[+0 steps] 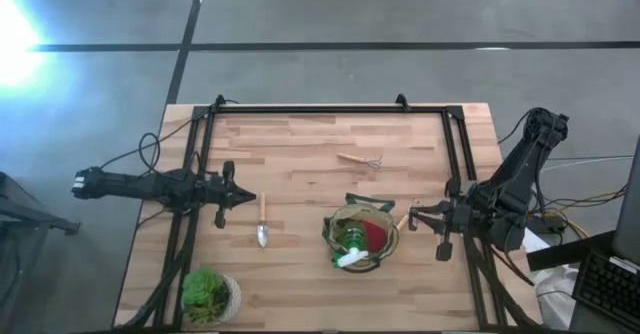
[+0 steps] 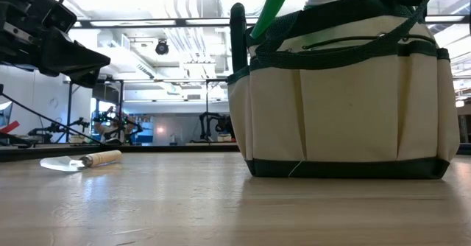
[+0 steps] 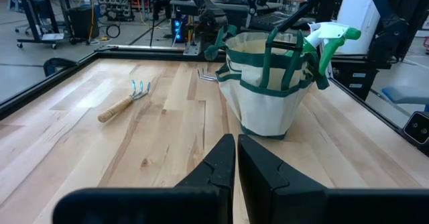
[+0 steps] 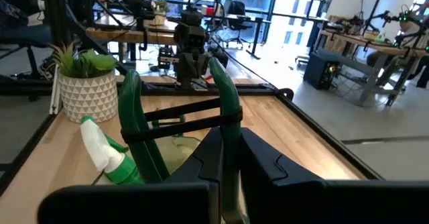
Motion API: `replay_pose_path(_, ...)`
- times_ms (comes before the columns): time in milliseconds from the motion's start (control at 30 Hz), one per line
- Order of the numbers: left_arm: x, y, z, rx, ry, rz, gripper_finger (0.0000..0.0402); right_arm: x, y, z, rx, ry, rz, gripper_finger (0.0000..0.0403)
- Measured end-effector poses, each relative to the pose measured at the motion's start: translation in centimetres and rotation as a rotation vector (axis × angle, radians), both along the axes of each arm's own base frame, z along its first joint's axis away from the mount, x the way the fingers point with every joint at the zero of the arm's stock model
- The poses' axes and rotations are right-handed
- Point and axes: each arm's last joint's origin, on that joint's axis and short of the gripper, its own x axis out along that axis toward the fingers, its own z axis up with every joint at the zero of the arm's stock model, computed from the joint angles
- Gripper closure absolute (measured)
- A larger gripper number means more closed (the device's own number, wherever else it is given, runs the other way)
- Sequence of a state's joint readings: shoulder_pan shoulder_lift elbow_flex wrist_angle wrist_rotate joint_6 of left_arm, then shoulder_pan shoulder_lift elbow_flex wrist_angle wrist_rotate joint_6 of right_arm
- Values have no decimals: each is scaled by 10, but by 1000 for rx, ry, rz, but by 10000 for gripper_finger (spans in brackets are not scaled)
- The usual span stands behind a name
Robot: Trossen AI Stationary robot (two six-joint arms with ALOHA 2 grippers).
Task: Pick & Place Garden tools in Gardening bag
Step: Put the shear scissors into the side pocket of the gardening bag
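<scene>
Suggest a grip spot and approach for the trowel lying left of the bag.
Take the trowel by its wooden handle, coming straight down from above. It lies flat on the table, handle toward the far edge and silver blade toward the near edge, so close the fingers across the handle. The left pincer sits just beside it, fingers shut, so it would need to open first.

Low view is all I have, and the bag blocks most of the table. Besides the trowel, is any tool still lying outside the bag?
Observer: Yes, two forks: one lies beyond the gardening bag, apart from it, and one right beside the bag, by the right gripper.
Operator: What's in the bag besides the spray bottle?
Observer: A red item, next to the spray bottle.
Operator: Which arm is nearer the trowel?
Observer: The left gripper, fingers shut, is close beside the trowel.
</scene>
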State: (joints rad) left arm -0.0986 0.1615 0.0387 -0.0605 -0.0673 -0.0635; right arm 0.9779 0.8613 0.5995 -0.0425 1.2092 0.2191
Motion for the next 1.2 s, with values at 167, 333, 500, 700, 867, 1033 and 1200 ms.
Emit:
replay_pose_path(167,0,0,0,0,0,0,378,3,5,-4,22,-1,-8,385)
replay_pose_path(333,0,0,0,0,-1,0,378,8,11,-9,38,-2,-14,385)
replay_pose_path(500,0,0,0,0,0,0,378,11,19,-11,54,-14,-10,385)
replay_pose_path(700,0,0,0,0,-1,0,378,12,29,-14,72,-28,7,385)
replay_pose_path(867,0,0,0,0,-1,0,378,12,37,-16,87,-38,22,385)
replay_pose_path(1033,0,0,0,0,-1,0,378,14,41,-21,98,-36,19,385)
replay_pose_path(1200,0,0,0,0,-1,0,378,16,44,-26,85,-24,18,385)
